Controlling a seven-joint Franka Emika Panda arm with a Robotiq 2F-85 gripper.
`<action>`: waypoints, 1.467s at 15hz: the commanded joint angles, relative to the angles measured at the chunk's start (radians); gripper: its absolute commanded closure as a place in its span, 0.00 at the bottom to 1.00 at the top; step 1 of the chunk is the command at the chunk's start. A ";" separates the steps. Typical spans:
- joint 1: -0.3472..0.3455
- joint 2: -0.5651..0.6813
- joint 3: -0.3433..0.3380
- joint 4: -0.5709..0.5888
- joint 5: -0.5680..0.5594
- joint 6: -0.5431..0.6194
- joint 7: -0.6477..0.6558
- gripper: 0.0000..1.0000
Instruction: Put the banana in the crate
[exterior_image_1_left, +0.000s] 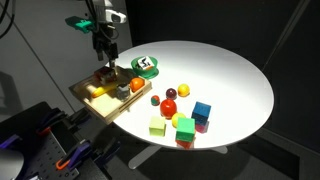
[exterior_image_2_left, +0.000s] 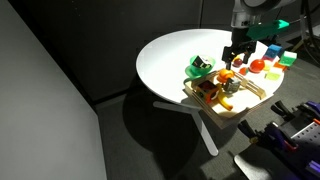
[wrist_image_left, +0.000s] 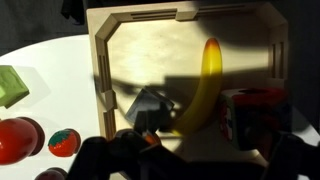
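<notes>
The banana (wrist_image_left: 205, 85) is yellow and curved and lies flat on the floor of the light-wood crate (wrist_image_left: 140, 45). The crate stands at the table's edge in both exterior views (exterior_image_1_left: 88, 103) (exterior_image_2_left: 250, 97). My gripper (wrist_image_left: 203, 135) hangs well above the crate, open and holding nothing. It also shows above the crate in both exterior views (exterior_image_1_left: 105, 62) (exterior_image_2_left: 236, 55). A red-and-dark toy (wrist_image_left: 252, 112) sits in the crate beside the banana.
A green bowl (exterior_image_1_left: 147, 66) stands next to the crate. Toys lie on the round white table (exterior_image_1_left: 230, 70): a red ball (exterior_image_1_left: 170, 103), an orange ball (exterior_image_1_left: 183, 91), a blue cube (exterior_image_1_left: 202, 110) and yellow-green cubes (exterior_image_1_left: 158, 126). Red round toys (wrist_image_left: 15, 138) lie beside the crate.
</notes>
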 joint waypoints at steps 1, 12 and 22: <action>-0.003 -0.072 0.004 -0.034 -0.019 -0.058 0.048 0.00; -0.004 -0.253 0.035 -0.156 -0.036 -0.063 0.145 0.00; -0.011 -0.283 0.046 -0.170 -0.018 -0.061 0.129 0.00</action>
